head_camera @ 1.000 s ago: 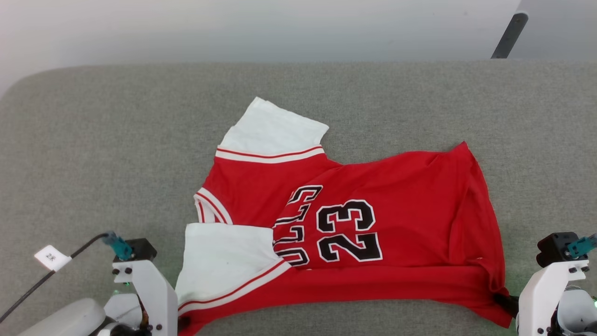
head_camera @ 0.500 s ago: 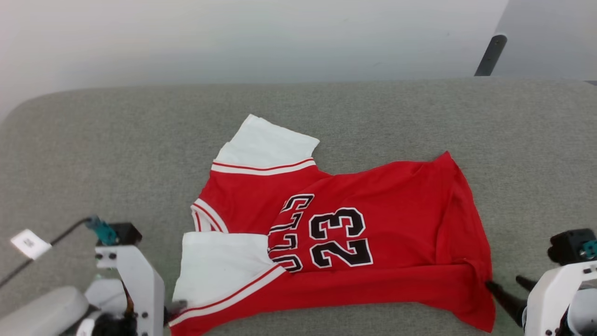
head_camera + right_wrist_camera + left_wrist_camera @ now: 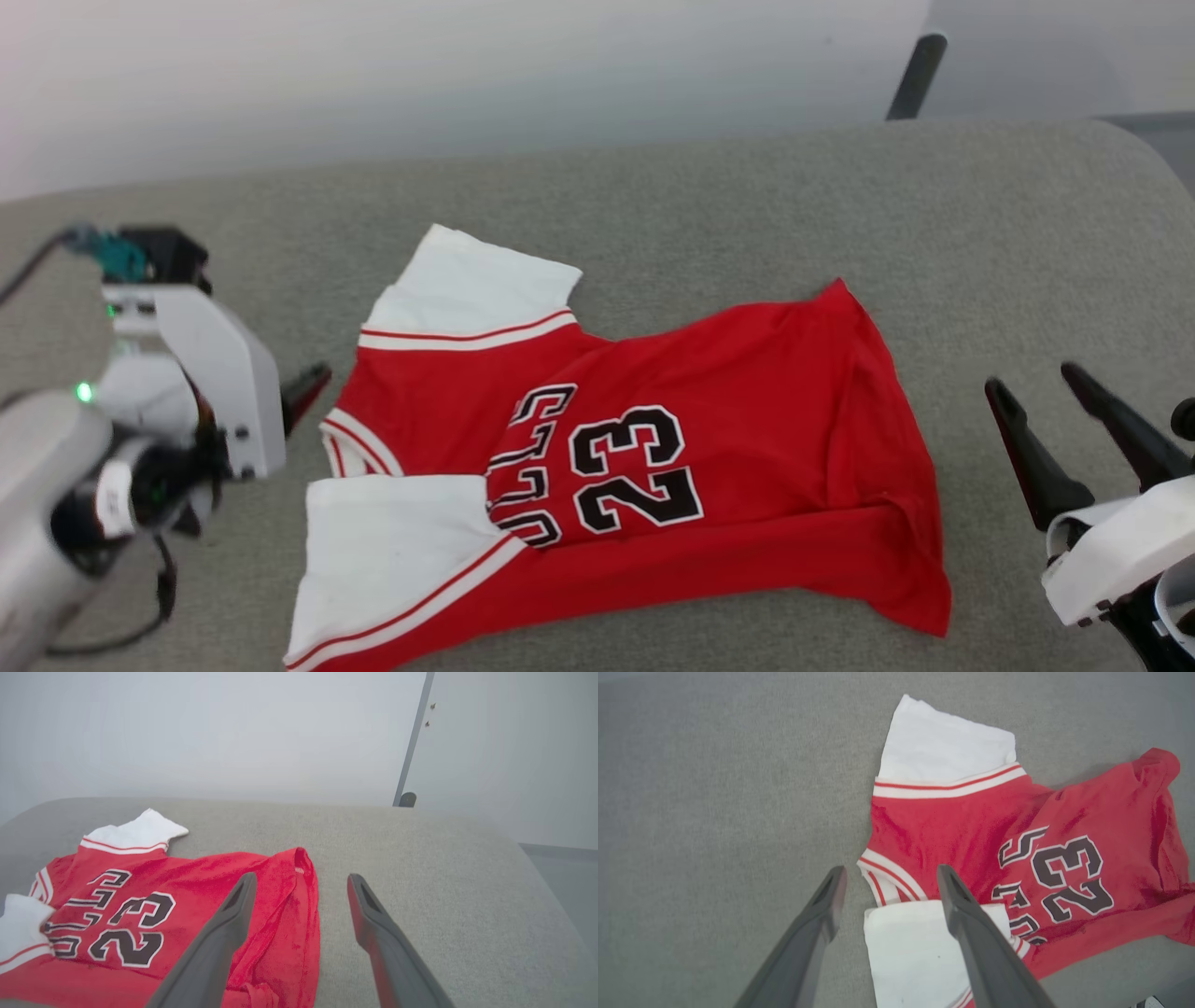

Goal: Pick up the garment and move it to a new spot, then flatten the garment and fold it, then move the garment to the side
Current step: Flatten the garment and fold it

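The garment (image 3: 747,411) lies on the grey padded table (image 3: 747,215), a red jersey with a black "23", its neck toward my left. Its near edge is doubled over into a red band, and the near white sleeve (image 3: 392,541) lies over the lettering. My left gripper (image 3: 301,397) hangs open just left of the collar, apart from the cloth; in the left wrist view its gripper (image 3: 891,872) stands open over the collar trim and near sleeve of the garment (image 3: 952,826). My right gripper (image 3: 1032,378) is open and empty, right of the hem; in the right wrist view, the gripper (image 3: 302,877) straddles the edge of the garment (image 3: 187,886).
A dark pole (image 3: 910,79) rises behind the table's far right corner, against a pale wall. A black cable (image 3: 140,616) loops by my left arm. Bare grey surface surrounds the garment, widest at the right (image 3: 444,868).
Both grippers have opened and let go of the garment's near corners, then lifted away, the left one out past the collar. The camera has shifted too.
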Available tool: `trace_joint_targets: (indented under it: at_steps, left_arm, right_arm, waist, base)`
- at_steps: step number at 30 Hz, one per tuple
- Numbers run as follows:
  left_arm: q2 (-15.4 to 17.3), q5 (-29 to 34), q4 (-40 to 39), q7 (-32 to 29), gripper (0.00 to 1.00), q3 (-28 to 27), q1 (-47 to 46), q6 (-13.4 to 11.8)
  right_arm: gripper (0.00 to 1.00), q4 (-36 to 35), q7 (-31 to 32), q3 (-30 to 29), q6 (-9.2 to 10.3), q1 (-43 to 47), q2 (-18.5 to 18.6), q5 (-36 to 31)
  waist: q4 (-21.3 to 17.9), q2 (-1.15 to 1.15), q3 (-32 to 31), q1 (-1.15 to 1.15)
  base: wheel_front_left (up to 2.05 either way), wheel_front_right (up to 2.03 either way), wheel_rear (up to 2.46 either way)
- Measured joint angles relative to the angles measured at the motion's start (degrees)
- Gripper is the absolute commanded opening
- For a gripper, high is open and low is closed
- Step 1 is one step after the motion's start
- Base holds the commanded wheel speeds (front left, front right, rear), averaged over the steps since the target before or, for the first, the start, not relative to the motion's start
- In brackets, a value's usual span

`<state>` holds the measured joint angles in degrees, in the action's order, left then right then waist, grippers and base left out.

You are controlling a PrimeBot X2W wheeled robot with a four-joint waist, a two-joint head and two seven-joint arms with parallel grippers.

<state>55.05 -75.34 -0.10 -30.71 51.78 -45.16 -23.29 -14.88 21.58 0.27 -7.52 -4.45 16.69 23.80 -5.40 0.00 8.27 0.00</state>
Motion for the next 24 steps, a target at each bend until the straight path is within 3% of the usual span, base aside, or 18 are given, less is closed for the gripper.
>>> trace_joint_targets:
  at_steps: [10, 24]
  left_arm:
    - [-5.59, 4.81, 13.19, 0.96, 1.00, -0.88, -11.96, 7.22]
    - [-11.92, 9.26, 30.85, -4.24, 1.00, 1.79, -26.08, 16.86]
  right_arm:
    - [1.00, -3.70, -10.68, 2.52, 0.00, -2.70, -1.00, -4.21]
    - [1.00, -3.52, -14.52, 3.81, 0.00, -5.67, -2.41, -4.39]
  waist:
    - [-3.16, 0.00, 5.00, 0.00]
    - [-7.17, 0.00, 14.95, 0.00]
  base:
    - [0.00, 0.00, 0.00]
    - [0.00, 0.00, 0.00]
